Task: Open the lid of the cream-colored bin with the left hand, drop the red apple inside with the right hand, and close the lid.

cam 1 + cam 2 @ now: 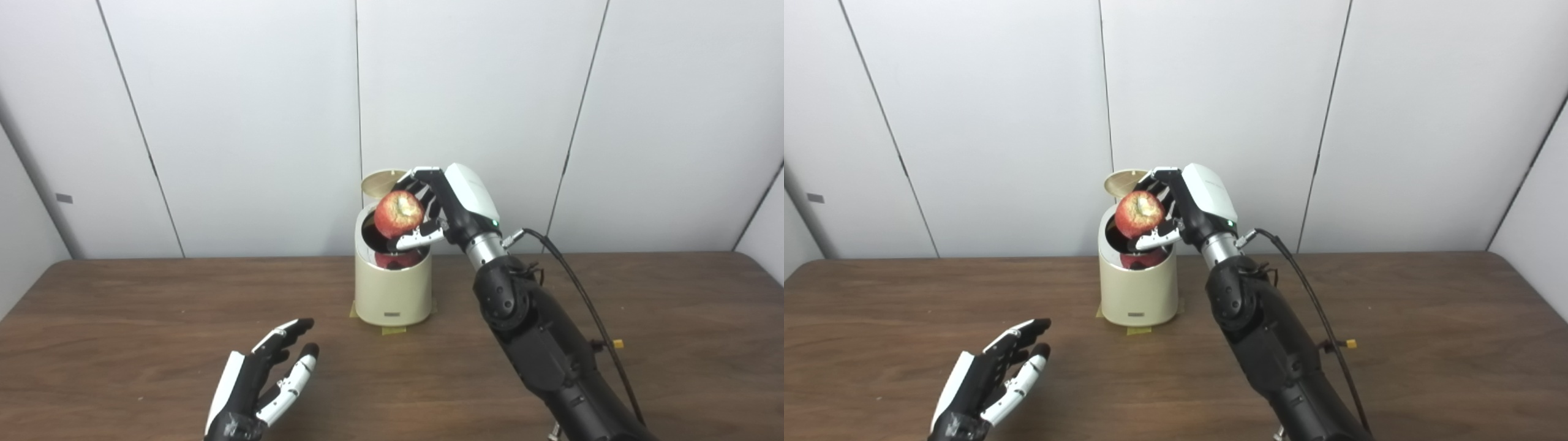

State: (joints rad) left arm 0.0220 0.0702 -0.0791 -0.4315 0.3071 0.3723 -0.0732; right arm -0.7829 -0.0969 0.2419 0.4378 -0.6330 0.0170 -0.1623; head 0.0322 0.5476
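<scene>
Lid [381, 181] up at the bin's [392, 294] twelve o'clock, mouth open. Right hand [438, 205] has its fingers [418, 237] wrapped round the apple [399, 214], poised right over the opening. Left hand [263, 383] hangs low at seven o'clock from the bin, above the bench [122, 318], fingers spread and empty.

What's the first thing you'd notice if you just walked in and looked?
The red apple, held up in the robot's right hand just over the open cream-colored bin in the middle of the table. The bin's lid stands up behind it. Near the front, the left hand waits open and empty.
</scene>
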